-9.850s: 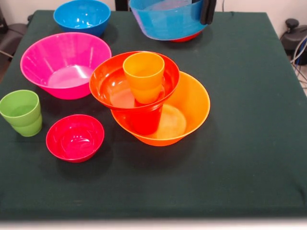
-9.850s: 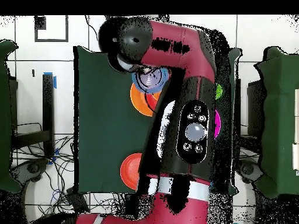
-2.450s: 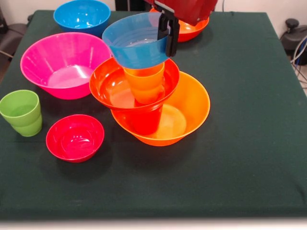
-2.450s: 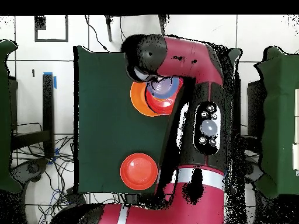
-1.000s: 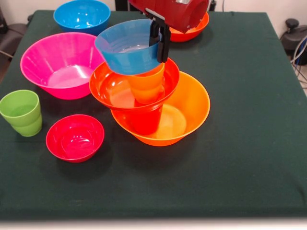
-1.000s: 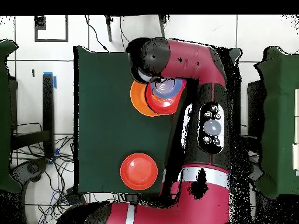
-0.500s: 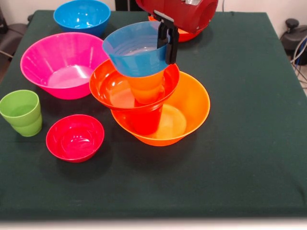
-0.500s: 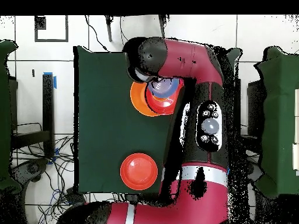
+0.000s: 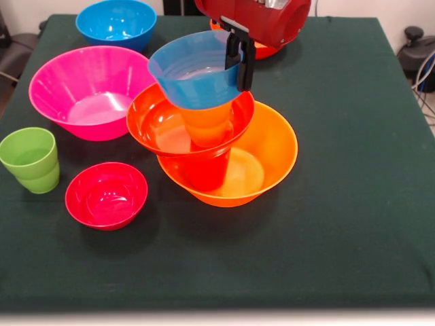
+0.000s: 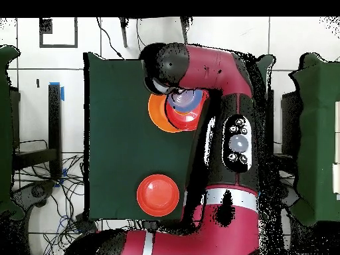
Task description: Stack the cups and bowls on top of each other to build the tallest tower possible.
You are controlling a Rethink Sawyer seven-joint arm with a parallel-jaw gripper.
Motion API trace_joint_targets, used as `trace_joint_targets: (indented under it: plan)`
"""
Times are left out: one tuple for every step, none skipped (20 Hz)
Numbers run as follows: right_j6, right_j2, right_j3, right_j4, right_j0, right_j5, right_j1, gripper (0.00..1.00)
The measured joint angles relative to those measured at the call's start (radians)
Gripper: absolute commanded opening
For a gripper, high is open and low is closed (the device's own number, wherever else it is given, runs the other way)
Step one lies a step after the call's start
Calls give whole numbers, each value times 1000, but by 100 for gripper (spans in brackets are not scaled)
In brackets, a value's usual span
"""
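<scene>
One blue bowl (image 9: 194, 78) in pincer (image 9: 240, 58)

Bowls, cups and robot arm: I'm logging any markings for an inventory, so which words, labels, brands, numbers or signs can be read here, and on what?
None can be read.
The held blue bowl, the orange cup, the pink bowl and the green cup: plain, no print visible.
The arm shows round buttons in the overhead view, with no legible marks.

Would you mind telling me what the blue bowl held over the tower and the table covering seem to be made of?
The blue bowl looks like glossy, slightly translucent plastic: bright highlights, light showing through its wall. The table covering looks like matte dark green cloth, probably felt: no reflections.
</scene>
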Motion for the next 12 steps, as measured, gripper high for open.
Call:
trace_joint_targets:
  plan:
    - [0,0,2,0,0,0,0,0]
    - [0,0,4,0,0,0,0,0]
    - [0,1,6,0,0,0,0,0]
    - [0,1,8,0,0,0,0,0]
    - [0,1,10,-1,0,0,0,0]
    - [0,1,13,-1,0,0,0,0]
    - [0,2,20,-1,0,0,0,0]
    - [0,2,21,-1,0,0,0,0]
    - [0,2,23,-1,0,0,0,0]
    - [0,2,24,-1,0,0,0,0]
    - [0,2,27,-1,0,0,0,0]
    - [0,2,28,-1,0,0,0,0]
